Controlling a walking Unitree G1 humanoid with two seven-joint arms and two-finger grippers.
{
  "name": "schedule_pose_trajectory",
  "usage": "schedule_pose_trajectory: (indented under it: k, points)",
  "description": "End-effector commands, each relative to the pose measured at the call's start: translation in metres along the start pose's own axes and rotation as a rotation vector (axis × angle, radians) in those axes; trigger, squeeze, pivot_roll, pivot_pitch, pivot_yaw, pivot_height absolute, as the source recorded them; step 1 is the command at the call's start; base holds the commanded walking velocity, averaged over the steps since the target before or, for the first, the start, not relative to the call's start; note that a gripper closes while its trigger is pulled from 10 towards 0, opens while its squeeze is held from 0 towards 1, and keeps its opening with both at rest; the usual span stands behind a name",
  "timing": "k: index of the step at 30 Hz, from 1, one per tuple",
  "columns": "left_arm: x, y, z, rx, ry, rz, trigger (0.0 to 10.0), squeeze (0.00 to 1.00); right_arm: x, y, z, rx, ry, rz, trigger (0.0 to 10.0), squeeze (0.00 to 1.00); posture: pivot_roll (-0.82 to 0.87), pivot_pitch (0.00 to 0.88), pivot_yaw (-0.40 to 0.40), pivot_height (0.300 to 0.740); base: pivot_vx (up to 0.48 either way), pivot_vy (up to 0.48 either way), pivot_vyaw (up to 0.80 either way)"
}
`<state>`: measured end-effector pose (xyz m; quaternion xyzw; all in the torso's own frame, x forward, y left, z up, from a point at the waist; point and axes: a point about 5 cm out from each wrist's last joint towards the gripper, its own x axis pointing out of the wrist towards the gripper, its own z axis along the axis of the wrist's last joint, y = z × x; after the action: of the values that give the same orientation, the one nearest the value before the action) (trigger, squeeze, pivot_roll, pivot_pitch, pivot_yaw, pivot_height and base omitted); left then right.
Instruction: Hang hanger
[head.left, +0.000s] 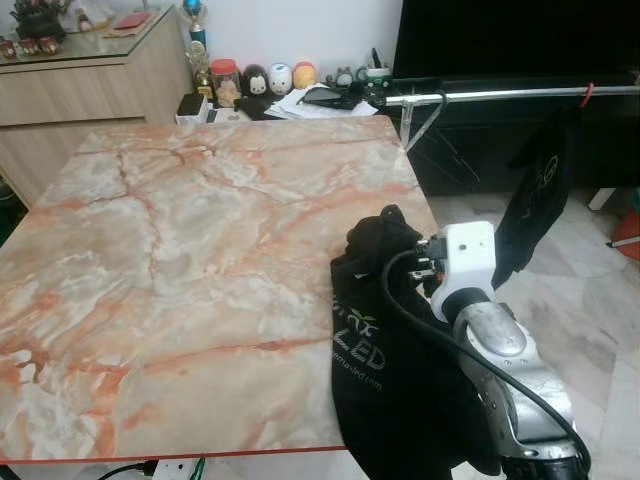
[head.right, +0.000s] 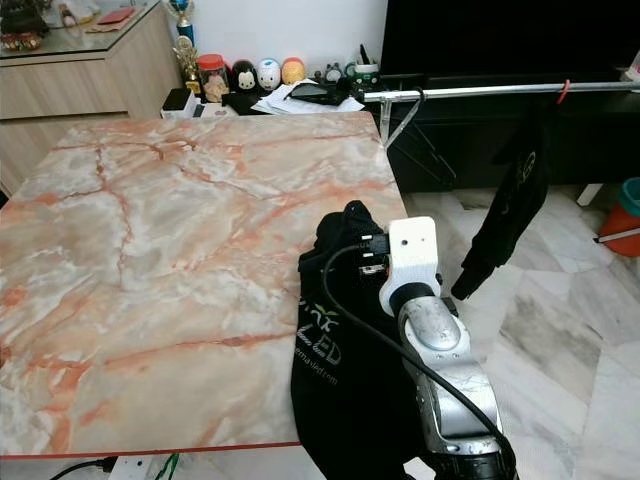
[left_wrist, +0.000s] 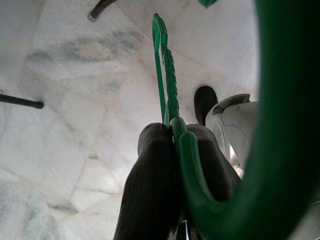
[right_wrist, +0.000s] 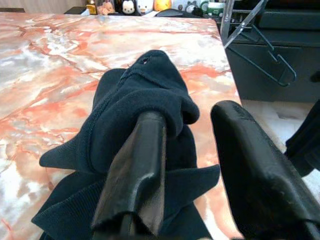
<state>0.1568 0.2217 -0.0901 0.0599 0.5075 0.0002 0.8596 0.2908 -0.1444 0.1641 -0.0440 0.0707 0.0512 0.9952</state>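
A black garment (head.left: 385, 330) with pale lettering lies bunched on the right edge of the marble table (head.left: 180, 250) and hangs over its side. My right gripper (right_wrist: 192, 115) is open at that bunch. One of its fingers (right_wrist: 137, 165) is tucked under a fold of the cloth; the other (right_wrist: 250, 155) is bare beside it. My left gripper (left_wrist: 175, 132) is shut on a green plastic hanger (left_wrist: 172, 100), low above the pale floor tiles. A silver clothes rail (head.left: 500, 95) runs beyond the table's far right corner.
Another black garment (head.left: 540, 190) hangs from the rail by a red hook (head.left: 587, 93), with a bare wire hanger (right_wrist: 270, 55) nearer the table. Figurines and papers (head.left: 300, 95) sit behind the table, a wooden cabinet (head.left: 90, 90) stands far left, and a dark TV unit (head.left: 520, 150) backs the rail.
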Motion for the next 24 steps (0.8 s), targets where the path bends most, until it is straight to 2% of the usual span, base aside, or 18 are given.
schedule_pose_trajectory:
  k: [1, 9, 18, 24]
  points:
    - [-0.001, 0.003, -0.003, 0.005, 0.014, 0.007, 10.0, 0.0, -0.004, 0.002, 0.003, 0.004, -0.006, 0.001, 10.0, 1.0, 0.07, 0.0, 0.016, 0.74, 0.0, 0.0, 0.0]
    - [-0.001, 0.006, -0.003, -0.001, 0.014, 0.008, 10.0, 0.0, -0.01, 0.005, 0.002, 0.01, 0.019, 0.005, 10.0, 1.0, 0.07, 0.0, 0.02, 0.74, 0.0, 0.0, 0.0]
    - [-0.002, 0.008, -0.004, 0.003, 0.015, 0.008, 10.0, 0.0, -0.024, -0.001, -0.005, -0.009, 0.075, -0.007, 10.0, 1.0, 0.07, 0.0, 0.016, 0.74, 0.0, 0.0, 0.0]
    - [-0.001, 0.006, -0.003, 0.002, 0.015, 0.005, 10.0, 0.0, -0.032, 0.004, 0.01, -0.001, -0.013, 0.052, 10.0, 1.0, 0.07, 0.0, 0.019, 0.74, 0.0, 0.0, 0.0]
